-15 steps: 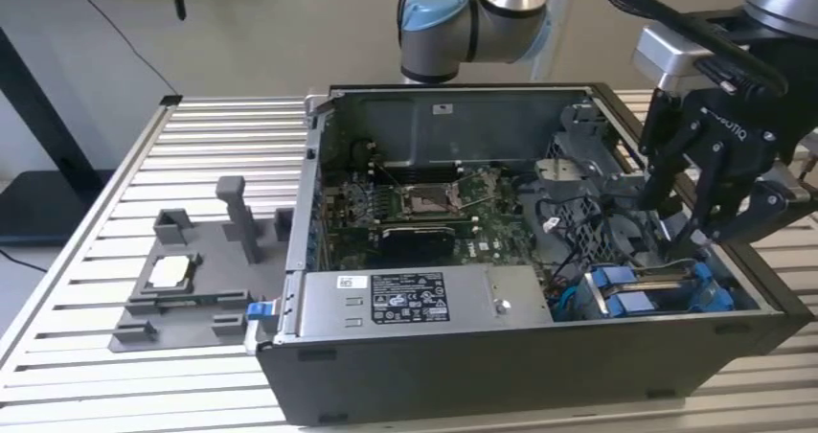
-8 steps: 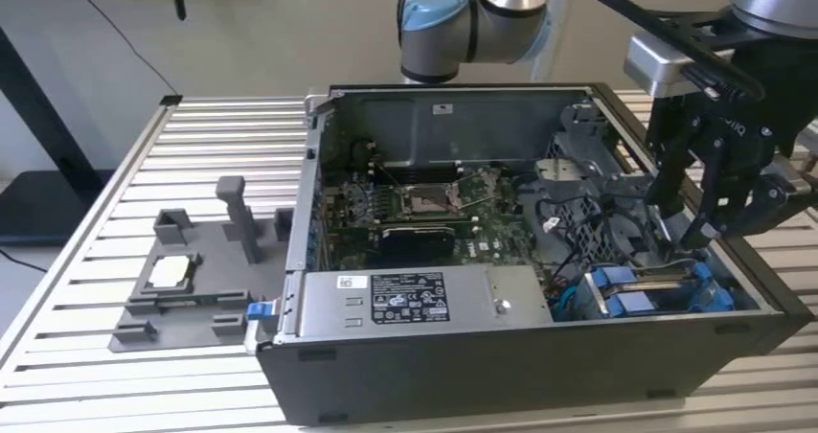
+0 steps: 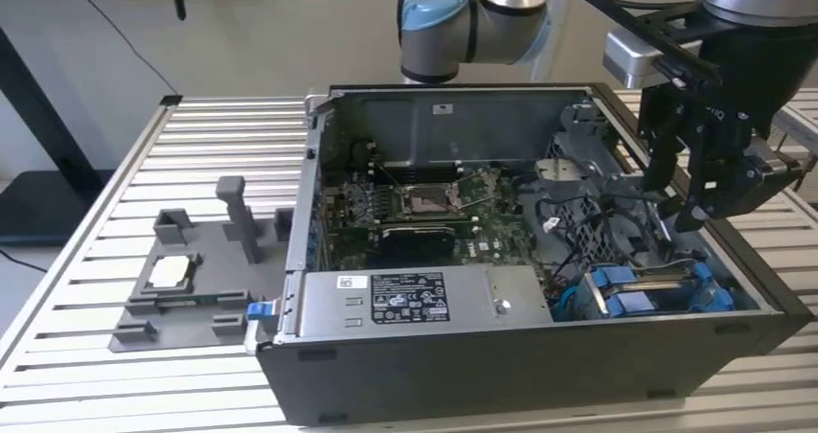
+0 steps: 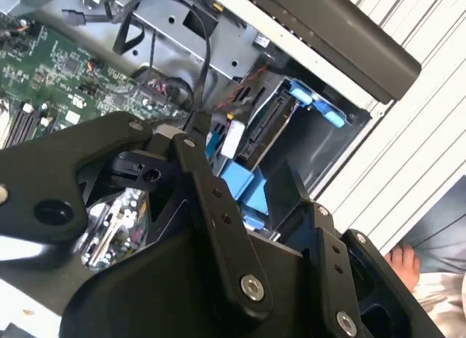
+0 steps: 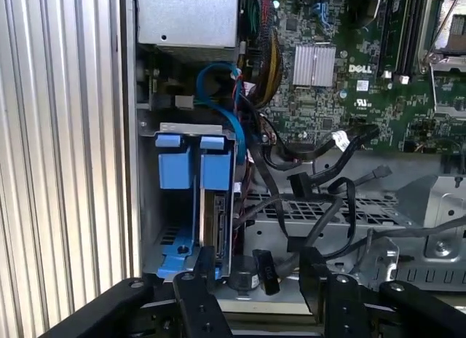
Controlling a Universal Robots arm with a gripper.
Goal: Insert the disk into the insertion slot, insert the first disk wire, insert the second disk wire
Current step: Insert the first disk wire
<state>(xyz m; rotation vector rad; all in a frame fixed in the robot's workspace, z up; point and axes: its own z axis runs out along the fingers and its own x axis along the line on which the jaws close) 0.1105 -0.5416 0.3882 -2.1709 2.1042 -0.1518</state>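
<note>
We see the disk point(image 5: 218, 225) standing on edge in its blue carrier point(image 5: 216, 167) inside the insertion slot point(image 5: 191, 129) of the computer case point(image 3: 511, 376), so we judge the insertion done and the first wire step in hand. Our gripper point(image 3: 680, 201) hangs just above that bay, jaws well apart and clamping nothing, with a loose black cable connector point(image 5: 264, 271) between them in the first wrist view. Seating it, we reckon, calls for a firm pinch and the plug squared to the disk's port.
</note>
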